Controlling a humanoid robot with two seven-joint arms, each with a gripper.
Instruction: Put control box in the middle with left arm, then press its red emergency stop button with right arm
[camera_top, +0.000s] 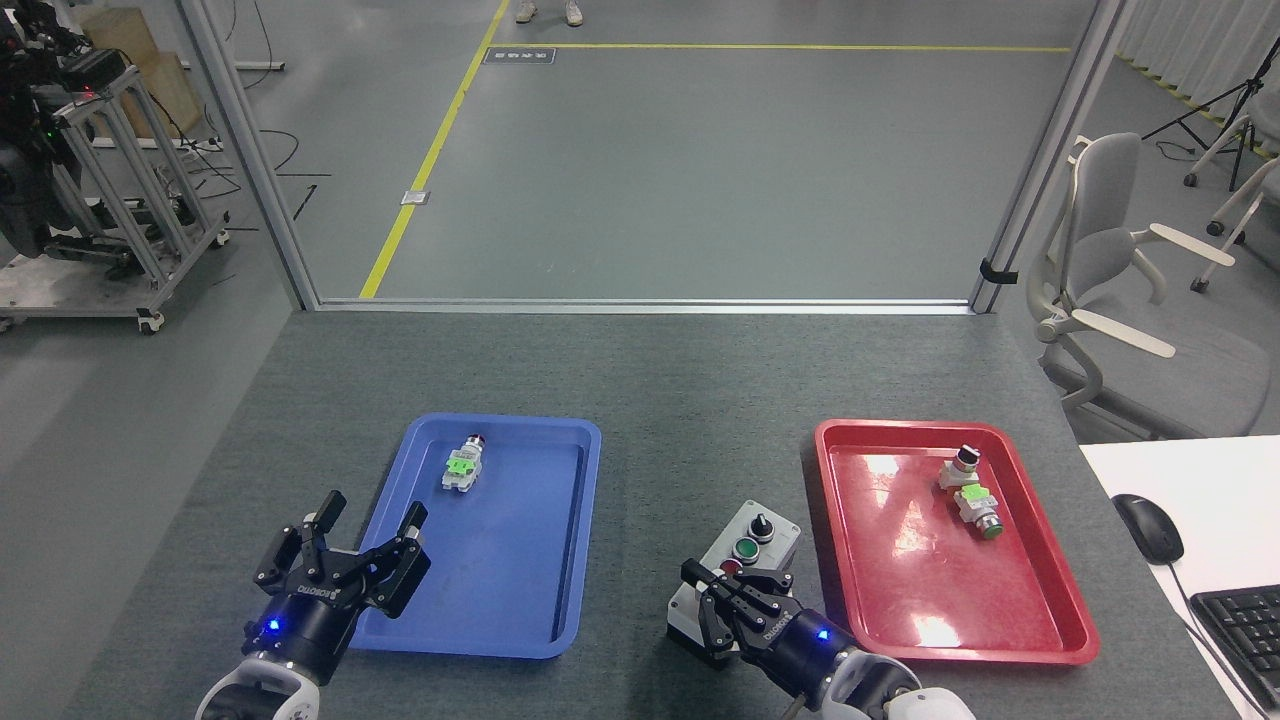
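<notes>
The control box is a light-grey oblong on a black base, lying on the dark felt tabletop between the two trays. Its black knob and green button show at the far end. My right gripper covers the near end with its fingers closed together, so the red emergency stop button is hidden beneath it. My left gripper hangs open with nothing in it over the near left corner of the blue tray.
A small white-and-green switch part lies in the blue tray. The red tray on the right holds two more switch parts. A white desk with a mouse and keyboard stands at the right edge.
</notes>
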